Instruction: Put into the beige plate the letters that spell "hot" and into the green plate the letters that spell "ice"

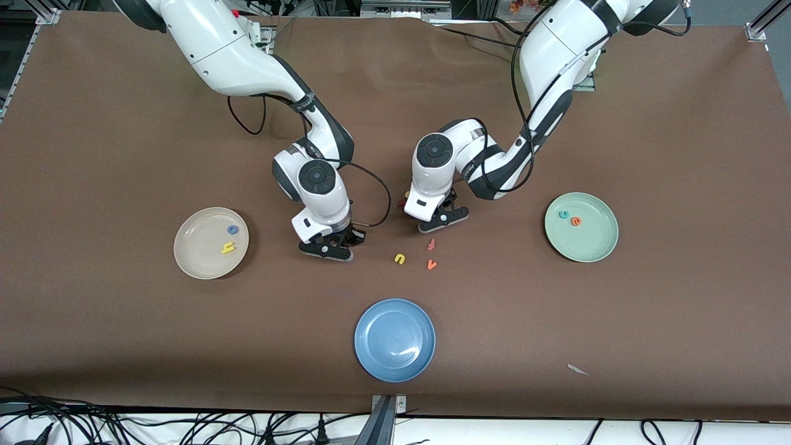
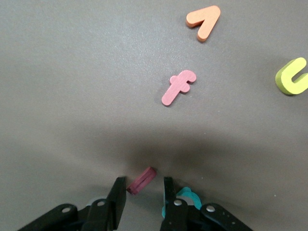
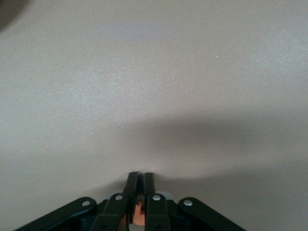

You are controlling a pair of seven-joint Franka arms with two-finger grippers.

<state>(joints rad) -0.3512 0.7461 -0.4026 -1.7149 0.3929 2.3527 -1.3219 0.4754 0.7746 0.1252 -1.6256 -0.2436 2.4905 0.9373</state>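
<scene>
The beige plate [image 1: 188,259] holds the blue o [image 1: 232,229] and the yellow h [image 1: 228,248]. In the green plate [image 1: 587,244] lie the teal c [image 1: 563,214] and the orange e [image 1: 576,220]. My left gripper [image 1: 442,220] is low over the table's middle. It [image 2: 143,182] stands open astride the dark red i [image 2: 142,180], which lies slanted on the mat with one end close to a finger. My right gripper [image 1: 327,248] sits low between the beige plate and the loose letters. It [image 3: 141,179] is shut on a small orange piece, the t [image 3: 139,214], mostly hidden between the fingers.
A pink f [image 2: 178,87], an orange v [image 2: 204,20] and a yellow u [image 2: 292,77] lie nearer the front camera than my left gripper. A teal letter [image 2: 191,197] peeks from under one left finger. A blue plate [image 1: 395,339] sits near the front edge.
</scene>
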